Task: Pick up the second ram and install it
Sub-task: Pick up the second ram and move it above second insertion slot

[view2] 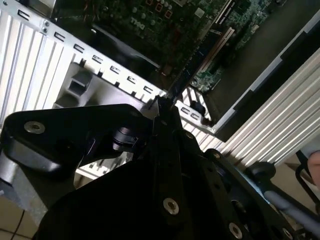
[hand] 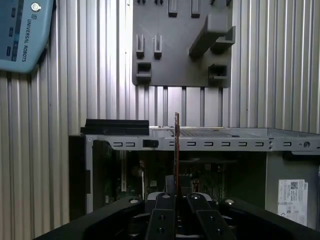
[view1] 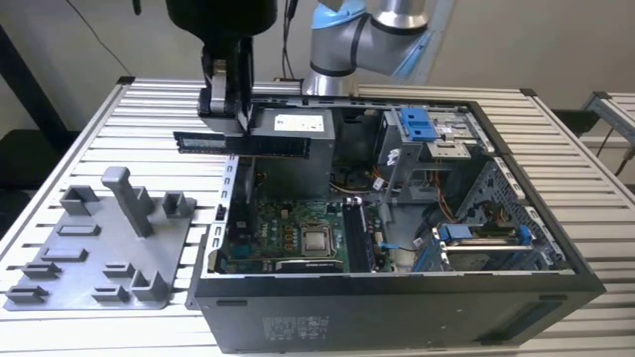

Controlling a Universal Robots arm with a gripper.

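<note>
1. The gripper (hand: 176,199) has its fingers (hand: 161,215) pinched tight on the second ram (hand: 176,145), which rises edge-on from between them in the first wrist view.
2. In the exterior view the second ram (view1: 278,146) lies level, jutting out on both sides of the gripper (view1: 223,128) (further toward the exterior view's right).
3. It hangs in the air over the open computer case (view1: 397,316), above that case's wall on the exterior view's left.
4. A grey holder tray (view1: 100,256) lies on the slatted table (view1: 139,119), beside the case.
</note>
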